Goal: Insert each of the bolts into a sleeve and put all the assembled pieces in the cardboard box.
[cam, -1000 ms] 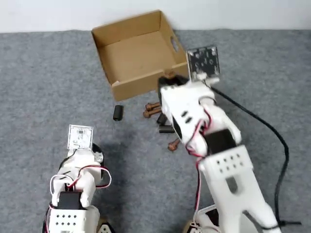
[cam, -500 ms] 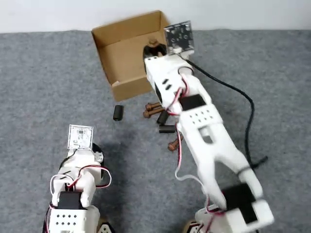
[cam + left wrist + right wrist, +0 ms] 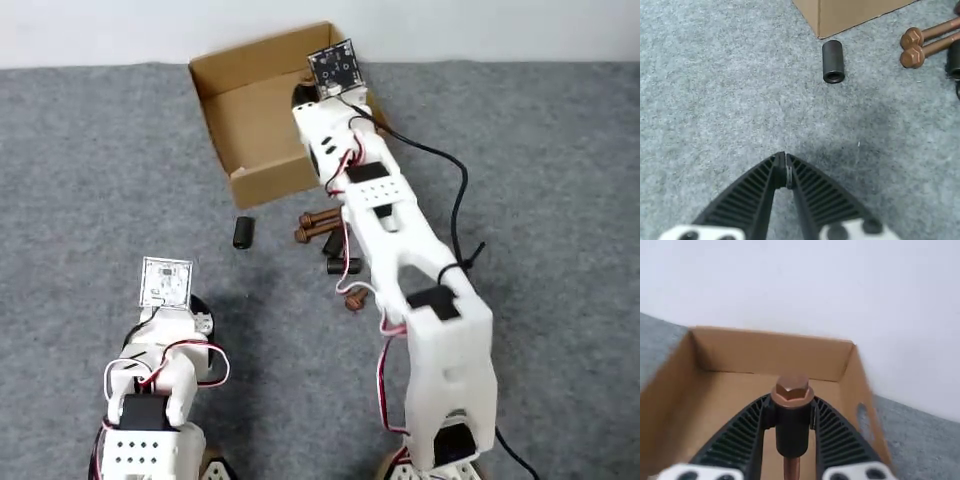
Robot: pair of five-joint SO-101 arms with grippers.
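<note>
- The right claw [image 3: 791,406] is gripping a black sleeve [image 3: 791,432] between its ribbed fingers; a copper-coloured bolt [image 3: 792,390] is sitting through it, with the hexagonal head resting on the sleeve's top end and the shank poking out below
- This assembled piece is standing upright in the claw
- The claw is hanging over the open cardboard box [image 3: 765,352], with the box floor lying beneath it and the far wall standing ahead of the fingertips
- In the high view the right arm is stretching from the near edge of the table across to the box, and its claw is hovering above the inside, close to the wall with the hand slot
- The left claw [image 3: 785,165] is sitting closed with its fingertips touching each other, holding nothing, above the grey carpet [image 3: 715,90]
- A loose sleeve [image 3: 833,61] is lying on its side ahead of the left claw, well apart from the fingertips, with its open end facing the claw and the box corner just beyond it
- Two bolts [image 3: 912,38] are lying side by side near that sleeve, apart from it, with their heads pointing toward it
- Another sleeve [image 3: 342,266] and another bolt [image 3: 355,298] are lying beside the right arm, partly hidden by it
</note>
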